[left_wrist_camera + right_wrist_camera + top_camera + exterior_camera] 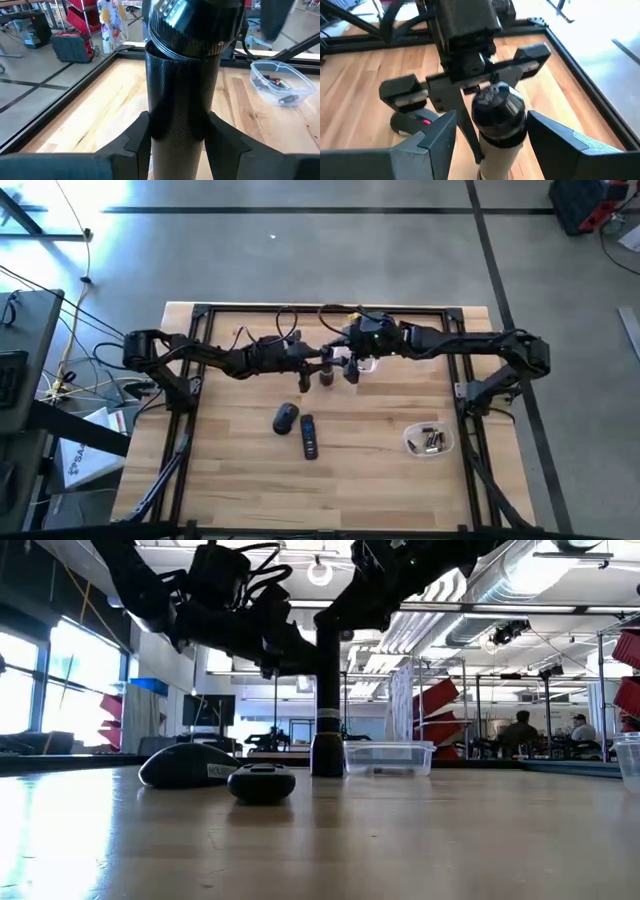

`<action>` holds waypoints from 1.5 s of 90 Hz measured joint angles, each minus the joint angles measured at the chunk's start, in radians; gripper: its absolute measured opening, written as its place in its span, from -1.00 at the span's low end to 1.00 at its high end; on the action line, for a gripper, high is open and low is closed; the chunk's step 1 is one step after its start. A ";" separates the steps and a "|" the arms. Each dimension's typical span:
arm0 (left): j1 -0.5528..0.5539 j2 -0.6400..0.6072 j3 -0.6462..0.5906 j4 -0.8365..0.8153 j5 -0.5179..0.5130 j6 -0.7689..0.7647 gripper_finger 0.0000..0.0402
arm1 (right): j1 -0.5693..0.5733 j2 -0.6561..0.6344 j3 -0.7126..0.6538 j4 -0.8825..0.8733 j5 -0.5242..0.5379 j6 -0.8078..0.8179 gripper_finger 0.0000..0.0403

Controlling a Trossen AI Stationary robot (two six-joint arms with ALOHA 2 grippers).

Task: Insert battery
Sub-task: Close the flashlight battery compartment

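Black weave-pattern tube, i.e. the flashlight point(181, 100), stands upright on the wood surface point(240, 480) at mid-table. Both claws meet on it.

Left claw point(175, 137): closed on the tube. One finger point(137, 137) presses each side, high on the body. The ribbed head sits just above the grip.

Right claw point(492, 137): open, straddling the flashlight's domed top end. There's a clear gap betw. cap and just one finger point(555, 137). The other seems to touch it, as far as the right wrist view shows. The left claw's body fills the view just behind the cap.

Low view: the flashlight base meets the surface, w/ a pale band partway up the body. A clear tub point(388, 757) sits just beside it on the right claw's side. Contents can't be made out.

Mouse point(285, 418) and remote point(309, 436) lie side by side on the surface, a bit in front of the left claw, toward the table's front edge. Neither touches a claw.

Batteries point(432, 442) lie loose in a second clear tub point(413, 446), well apart from both claws, out past the right claw's side near the frame rail. Left wrist view shows a few in it. Exact count can't be told.

Far off, beyond the table, two people point(520, 730) are in the workshop.
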 joint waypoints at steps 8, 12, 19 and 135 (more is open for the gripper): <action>0.000 0.000 0.000 -0.001 0.001 0.000 -0.42 | 0.000 0.000 0.000 -0.006 0.007 -0.012 0.04; 0.000 0.000 0.000 -0.001 0.001 0.000 -0.42 | 0.000 0.000 0.001 -0.006 0.010 -0.022 0.04; 0.000 0.001 -0.001 0.000 0.001 0.000 -0.42 | 0.000 0.000 0.012 -0.022 0.011 -0.055 0.04; -0.001 0.003 -0.002 0.002 0.007 0.003 -0.42 | -0.013 0.092 0.120 -0.054 -0.025 -0.245 -0.27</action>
